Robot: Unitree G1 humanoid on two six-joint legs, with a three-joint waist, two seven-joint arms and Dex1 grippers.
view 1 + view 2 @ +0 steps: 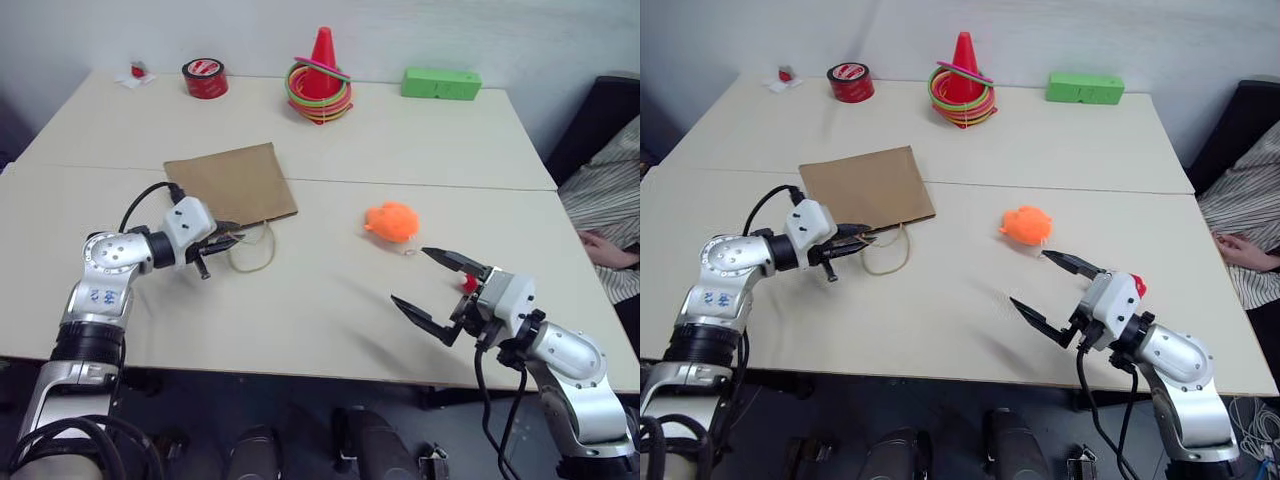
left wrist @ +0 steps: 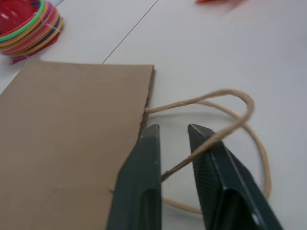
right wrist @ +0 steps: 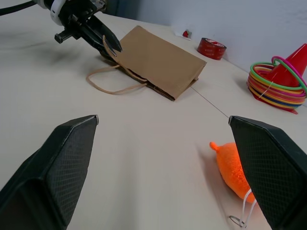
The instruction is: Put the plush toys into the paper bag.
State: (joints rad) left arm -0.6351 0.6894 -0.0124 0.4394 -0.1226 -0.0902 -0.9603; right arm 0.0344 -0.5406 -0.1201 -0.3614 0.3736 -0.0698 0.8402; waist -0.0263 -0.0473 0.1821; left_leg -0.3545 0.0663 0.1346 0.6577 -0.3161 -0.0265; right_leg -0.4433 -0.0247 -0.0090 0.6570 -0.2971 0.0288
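Left hand [image 1: 222, 243] closing on flat brown paper bag's [image 1: 233, 183] thin cord handle [image 2: 225, 129]: may slip. Right hand [image 1: 430, 285] gapes.

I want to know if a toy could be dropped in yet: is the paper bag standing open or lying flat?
Lying flat. The paper bag rests folded on the table, mouth shut, its cord handles spread beside it.

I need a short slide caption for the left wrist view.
Left gripper closing on a cord handle of the flat paper bag.
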